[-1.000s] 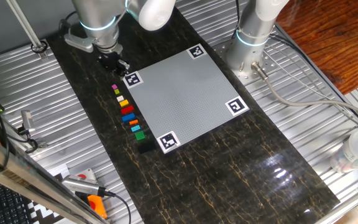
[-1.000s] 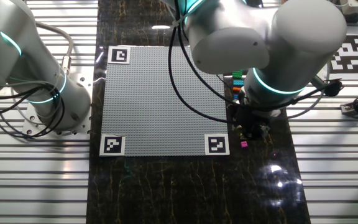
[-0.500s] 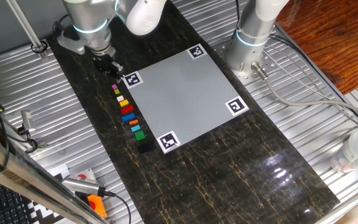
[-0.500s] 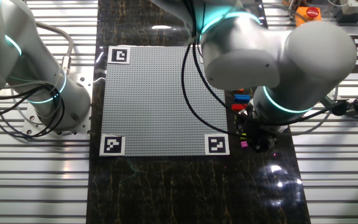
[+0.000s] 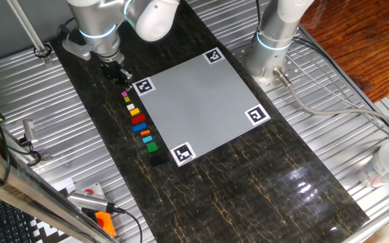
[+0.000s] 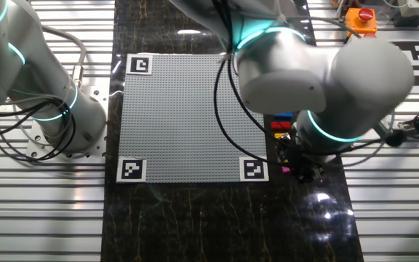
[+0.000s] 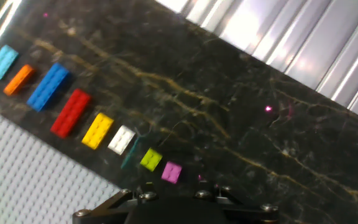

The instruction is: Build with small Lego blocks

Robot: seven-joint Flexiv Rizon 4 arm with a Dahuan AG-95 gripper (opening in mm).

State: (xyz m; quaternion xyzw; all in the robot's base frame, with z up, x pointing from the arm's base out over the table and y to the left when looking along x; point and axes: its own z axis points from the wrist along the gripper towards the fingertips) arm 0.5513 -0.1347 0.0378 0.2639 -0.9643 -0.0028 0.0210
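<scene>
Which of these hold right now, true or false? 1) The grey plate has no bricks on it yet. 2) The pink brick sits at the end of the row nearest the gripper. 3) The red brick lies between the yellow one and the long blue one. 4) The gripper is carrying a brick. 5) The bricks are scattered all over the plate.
1) True: the grey plate shows only bare studs and its corner tags.
2) True: the pink brick ends the row, just ahead of the gripper.
3) True: the red brick lies between the yellow brick and the long blue brick.
4) False: no brick shows at the gripper.
5) False: they lie in one line on the dark tabletop, beside the plate.
</scene>
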